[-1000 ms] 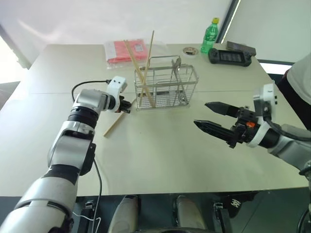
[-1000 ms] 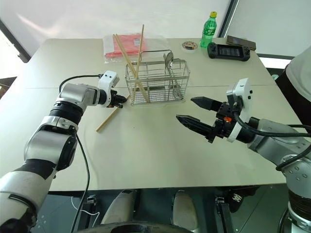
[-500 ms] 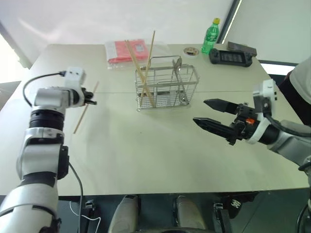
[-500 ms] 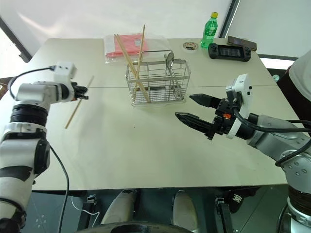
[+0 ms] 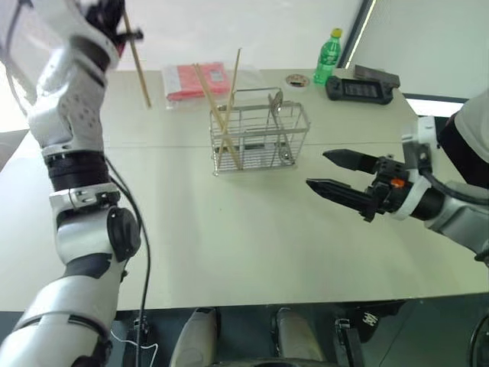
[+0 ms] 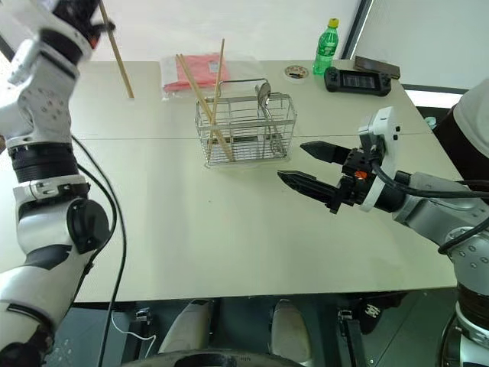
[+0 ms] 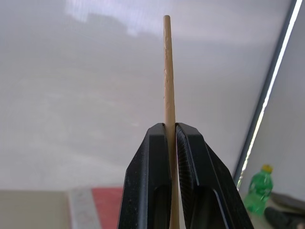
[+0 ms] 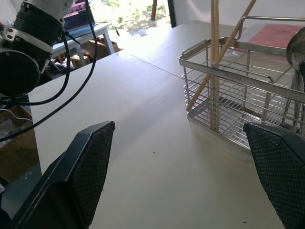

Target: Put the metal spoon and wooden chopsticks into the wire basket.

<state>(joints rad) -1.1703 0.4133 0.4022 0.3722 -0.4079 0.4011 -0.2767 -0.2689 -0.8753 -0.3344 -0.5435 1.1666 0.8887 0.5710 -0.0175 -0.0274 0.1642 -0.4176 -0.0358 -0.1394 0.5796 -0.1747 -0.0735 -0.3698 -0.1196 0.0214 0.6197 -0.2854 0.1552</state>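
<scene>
Chopstick (image 7: 168,71) pinched in raised left end effector (image 7: 172,138), seemingly upright.

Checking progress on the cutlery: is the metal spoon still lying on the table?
No, the metal spoon stands inside the wire basket, bowl up, beside three chopsticks.

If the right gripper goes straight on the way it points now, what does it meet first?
Probably the wire basket: the open right gripper points at it across bare table. Depth is unclear.
</scene>
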